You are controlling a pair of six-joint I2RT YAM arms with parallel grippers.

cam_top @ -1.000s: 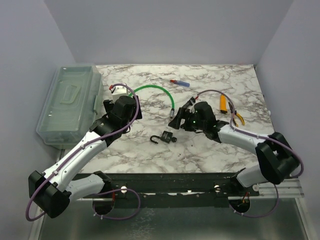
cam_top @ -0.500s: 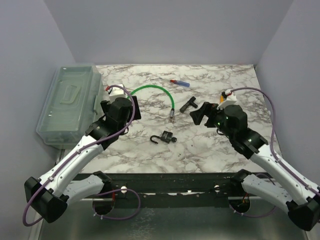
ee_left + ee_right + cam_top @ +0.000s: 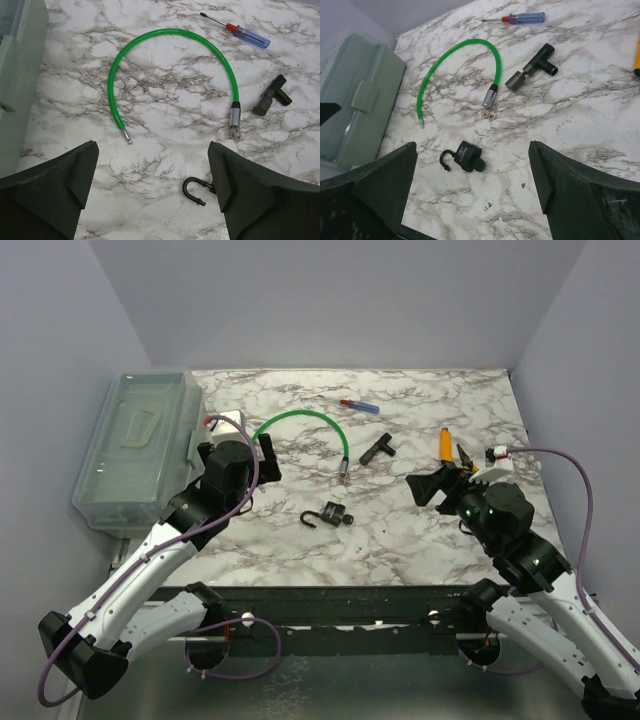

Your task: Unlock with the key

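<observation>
A black padlock (image 3: 337,514) lies on the marble table, its shackle (image 3: 312,519) swung open. In the right wrist view the padlock (image 3: 468,156) has a black stub like a key head (image 3: 482,166) sticking out of its body. The left wrist view shows only the shackle (image 3: 193,188) beside the right finger. My left gripper (image 3: 262,462) is open and empty, up and left of the padlock. My right gripper (image 3: 420,488) is open and empty, well to the right of it. Both hang above the table (image 3: 152,147) (image 3: 472,145).
A green cable (image 3: 300,420) arcs behind the padlock. A red-and-blue screwdriver (image 3: 360,405) lies at the back. A black T-shaped tool (image 3: 377,449) and orange-handled pliers (image 3: 447,445) lie to the right. A translucent lidded box (image 3: 135,445) stands at the left edge.
My right gripper has drawn back from the padlock to the right and upward. My left gripper has drawn back a little. The padlock has not moved.
</observation>
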